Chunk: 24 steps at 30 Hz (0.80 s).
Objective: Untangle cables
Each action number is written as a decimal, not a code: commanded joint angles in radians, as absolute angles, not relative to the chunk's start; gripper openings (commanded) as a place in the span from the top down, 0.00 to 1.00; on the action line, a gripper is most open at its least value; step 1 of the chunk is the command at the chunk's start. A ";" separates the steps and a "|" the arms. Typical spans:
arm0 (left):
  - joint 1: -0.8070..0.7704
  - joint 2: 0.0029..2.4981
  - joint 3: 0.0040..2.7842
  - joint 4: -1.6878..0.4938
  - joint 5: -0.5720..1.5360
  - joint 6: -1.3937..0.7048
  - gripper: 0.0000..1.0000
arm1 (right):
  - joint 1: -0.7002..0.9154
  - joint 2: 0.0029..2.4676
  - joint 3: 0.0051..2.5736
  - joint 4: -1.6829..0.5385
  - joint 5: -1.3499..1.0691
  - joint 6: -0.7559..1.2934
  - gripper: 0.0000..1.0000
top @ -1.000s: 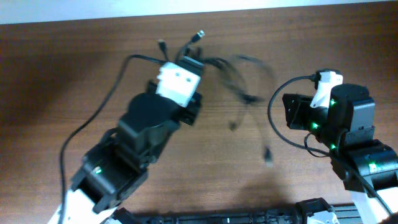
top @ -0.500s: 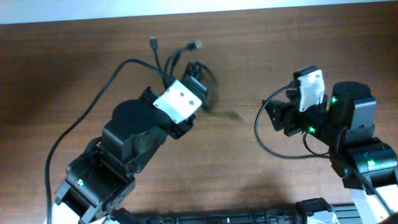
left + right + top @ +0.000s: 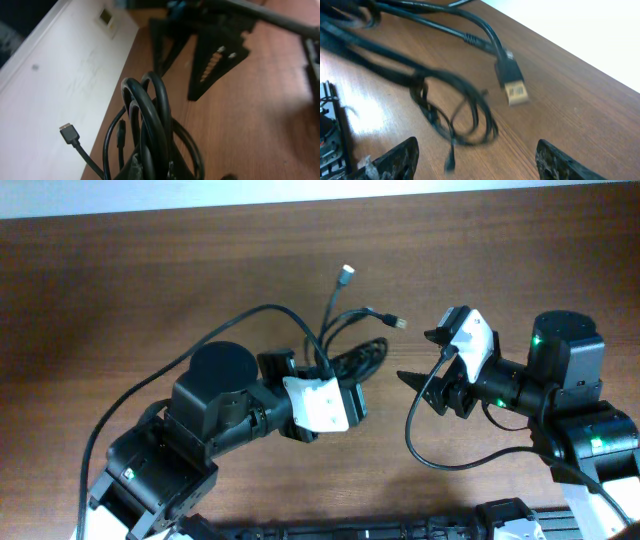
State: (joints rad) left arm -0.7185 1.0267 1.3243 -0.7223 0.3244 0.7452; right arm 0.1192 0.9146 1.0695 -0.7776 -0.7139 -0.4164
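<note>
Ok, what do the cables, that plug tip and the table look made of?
The cables: black rubber or plastic jacket, slightly glossy, bending in loops. The plug tip: bare metal by its pale shine, likely. The table: brown wood-grain surface, possibly laminate.

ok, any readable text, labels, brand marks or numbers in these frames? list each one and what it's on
No legible text in any view.
Small plate on the white surface, left wrist view: too blurred to read.
USB plug, right wrist view: gold face blurred, no marks readable.
White housing on the left wrist, overhead view: only dark dots, no letters.
</note>
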 commanded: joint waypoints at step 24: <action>-0.719 0.999 1.351 -0.684 0.398 0.828 1.00 | 0.117 0.956 1.066 -0.797 -0.653 -0.437 0.31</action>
State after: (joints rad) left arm -0.7185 1.0237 1.3239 -0.6994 0.4030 0.8127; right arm 0.1192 0.9546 1.0695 -0.7948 -0.7227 -0.4305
